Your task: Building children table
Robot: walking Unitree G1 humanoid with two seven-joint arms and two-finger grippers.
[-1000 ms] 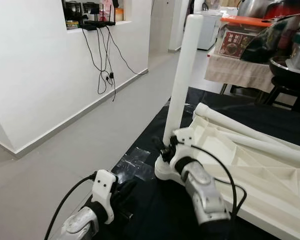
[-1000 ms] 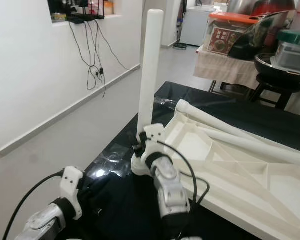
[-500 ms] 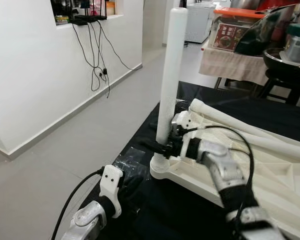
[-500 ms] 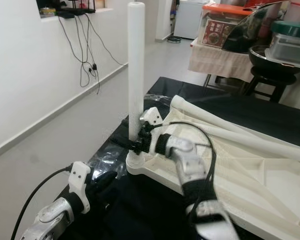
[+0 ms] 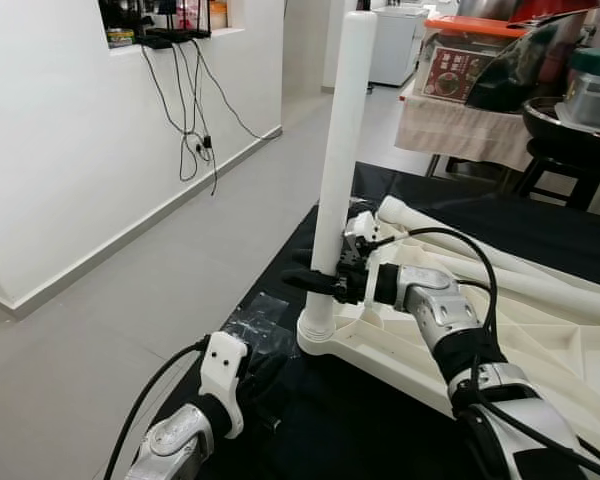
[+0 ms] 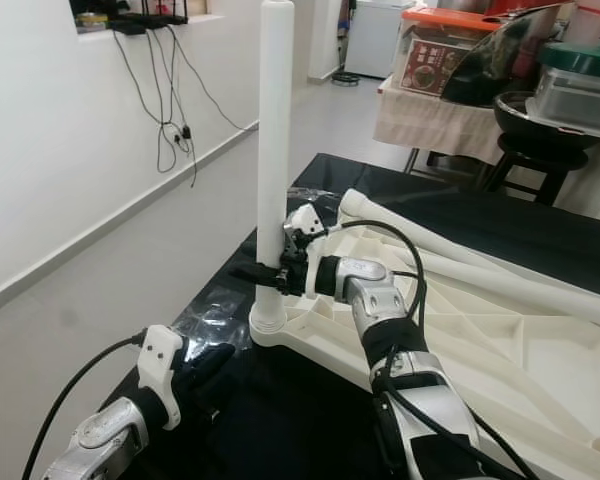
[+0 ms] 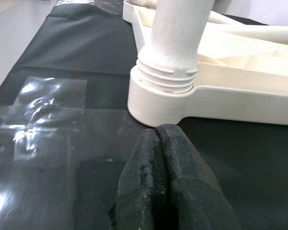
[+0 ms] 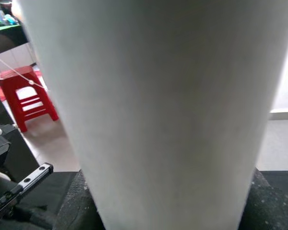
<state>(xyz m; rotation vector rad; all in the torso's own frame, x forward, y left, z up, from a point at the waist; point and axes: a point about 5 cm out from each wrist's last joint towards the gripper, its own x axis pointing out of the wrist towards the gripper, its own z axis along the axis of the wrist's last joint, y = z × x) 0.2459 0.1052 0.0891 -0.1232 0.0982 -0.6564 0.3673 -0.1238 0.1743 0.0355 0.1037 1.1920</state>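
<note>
Leg (image 5: 340, 150): white, upright, foot threaded into the corner socket of the tabletop (image 5: 540, 350), which lies upside down on a black mat (image 5: 360, 430).
Right claw (image 5: 320, 283): clamped on the leg just above the socket.
Left claw (image 7: 165, 143): fingers pressed together, on the mat just beside the socket.

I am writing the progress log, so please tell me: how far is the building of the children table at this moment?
Early stage. One white leg stands upright in the corner socket of the upside-down tabletop, but its threads still show above the socket. The right claw grips that leg low down. The left claw rests shut on the black mat nearby. At least two more legs lie loose on the tabletop, not yet mounted.
</note>
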